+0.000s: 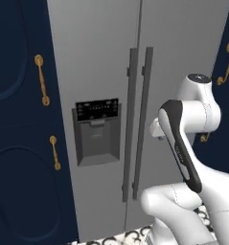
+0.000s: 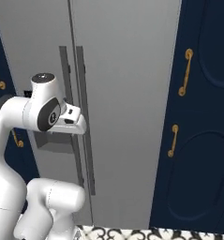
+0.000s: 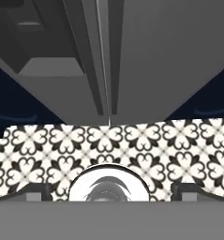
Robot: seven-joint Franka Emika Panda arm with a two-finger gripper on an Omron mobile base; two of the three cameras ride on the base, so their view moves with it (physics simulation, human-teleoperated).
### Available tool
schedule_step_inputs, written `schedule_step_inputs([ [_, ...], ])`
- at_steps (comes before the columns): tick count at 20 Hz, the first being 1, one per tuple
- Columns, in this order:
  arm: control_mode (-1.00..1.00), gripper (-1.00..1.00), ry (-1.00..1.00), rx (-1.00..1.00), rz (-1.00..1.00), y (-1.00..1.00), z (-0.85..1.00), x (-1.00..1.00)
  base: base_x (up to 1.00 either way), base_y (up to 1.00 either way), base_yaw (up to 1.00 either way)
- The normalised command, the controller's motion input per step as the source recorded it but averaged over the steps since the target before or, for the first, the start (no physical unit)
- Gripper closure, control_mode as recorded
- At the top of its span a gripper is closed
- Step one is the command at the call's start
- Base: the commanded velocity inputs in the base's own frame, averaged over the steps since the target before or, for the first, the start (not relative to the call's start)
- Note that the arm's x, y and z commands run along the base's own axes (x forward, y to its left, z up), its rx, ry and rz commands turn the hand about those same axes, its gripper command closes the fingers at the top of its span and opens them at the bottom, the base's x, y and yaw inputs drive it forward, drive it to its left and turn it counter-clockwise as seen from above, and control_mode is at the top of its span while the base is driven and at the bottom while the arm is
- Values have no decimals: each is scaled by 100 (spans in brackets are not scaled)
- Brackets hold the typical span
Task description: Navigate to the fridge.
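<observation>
The fridge (image 1: pixel 101 57) stands directly ahead and close, a tall silver-grey appliance with two doors. Two long grey bar handles (image 1: pixel 137 124) run down its centre, and a dark dispenser panel (image 1: pixel 97 131) sits in the left door. From the right base view the fridge (image 2: pixel 127 93) has its handles (image 2: pixel 83 122) just behind my folded arm. The hand view looks down along the fridge's front (image 3: pixel 160 47) to its foot. My gripper (image 3: pixel 111 191) is open, its fingertips (image 3: pixel 34 189) far apart over the floor, with nothing between them.
Navy cabinets (image 1: pixel 20 143) with gold handles (image 1: pixel 41 79) flank the fridge on the left, and more navy cabinets (image 2: pixel 202 140) stand on the right. Patterned black-and-white floor tiles (image 3: pixel 132 140) lie in the short gap between my base and the fridge.
</observation>
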Motion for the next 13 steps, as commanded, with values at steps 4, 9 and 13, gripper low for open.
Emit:
schedule_step_inputs([
  [4,100,-100,0,0,0,0,0,0,54,6,4],
  [9,100,-100,0,0,0,0,0,0,51,5,3],
  [13,100,-100,0,0,0,0,0,0,43,7,1],
])
